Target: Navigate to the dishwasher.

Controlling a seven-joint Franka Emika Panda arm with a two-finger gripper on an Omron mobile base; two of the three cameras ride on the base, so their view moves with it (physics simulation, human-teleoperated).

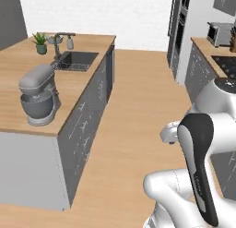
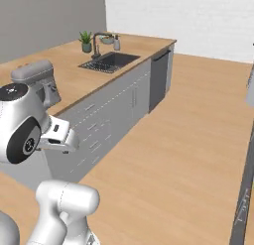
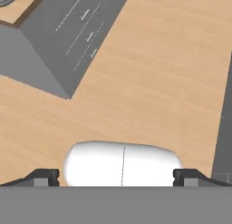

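A: Where's the dishwasher (image 2: 159, 79)?

B: Upper middle of the right base view. Dark flat panel at the far end of the island, past the lighter grey cabinet doors (image 2: 106, 121), below the counter corner near the sink (image 2: 110, 60). In the left base view it is the dark strip at upper centre, seen edge-on.

A: How would it handle?

B: Judging only: a rigid hinged door, heavy, not fragile. The spot to take hold is the bar along its top edge, which shows as a dark handle here. The task is only to drive there, so no grasp is called for.

A: Arm pose?

B: Folded close over the base, elbow high, hand pointing down at the wooden floor (image 3: 149, 60).

A: Gripper (image 3: 117, 177)?

B: Fingertips sit wide apart at the lower corners of the hand view, nothing between them. Spread, empty.

A: Progress?

B: Dishwasher well apart from the base; open floor between.
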